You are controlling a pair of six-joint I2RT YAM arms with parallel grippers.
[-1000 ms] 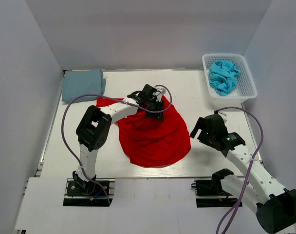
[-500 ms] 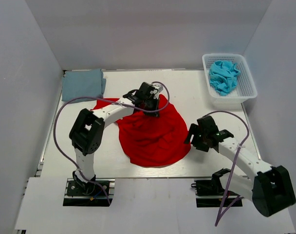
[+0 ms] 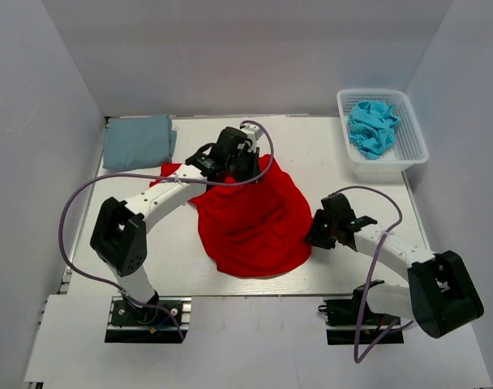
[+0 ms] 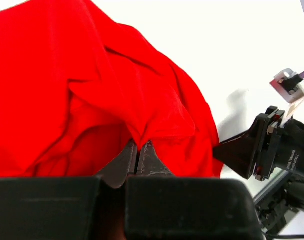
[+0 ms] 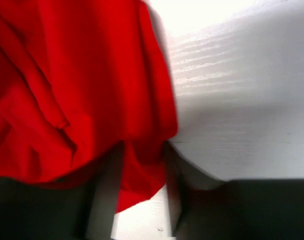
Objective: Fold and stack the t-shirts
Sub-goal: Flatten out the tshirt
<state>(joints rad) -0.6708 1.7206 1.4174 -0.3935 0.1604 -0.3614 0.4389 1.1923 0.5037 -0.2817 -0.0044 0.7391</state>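
The red t-shirt [image 3: 255, 223] lies in a crumpled mound at the middle of the table [image 3: 327, 154]. At its 12 o'clock edge the left gripper [image 4: 137, 159] has its fingers pressed together on a raised fold. At 3 o'clock the right gripper [image 5: 141, 200] straddles the hem, its fingers narrowly apart. A folded grey-blue t-shirt [image 3: 137, 140] lies at 10 o'clock. The turquoise t-shirt [image 3: 372, 126] fills the white mesh basket [image 3: 417, 136] at 2 o'clock.
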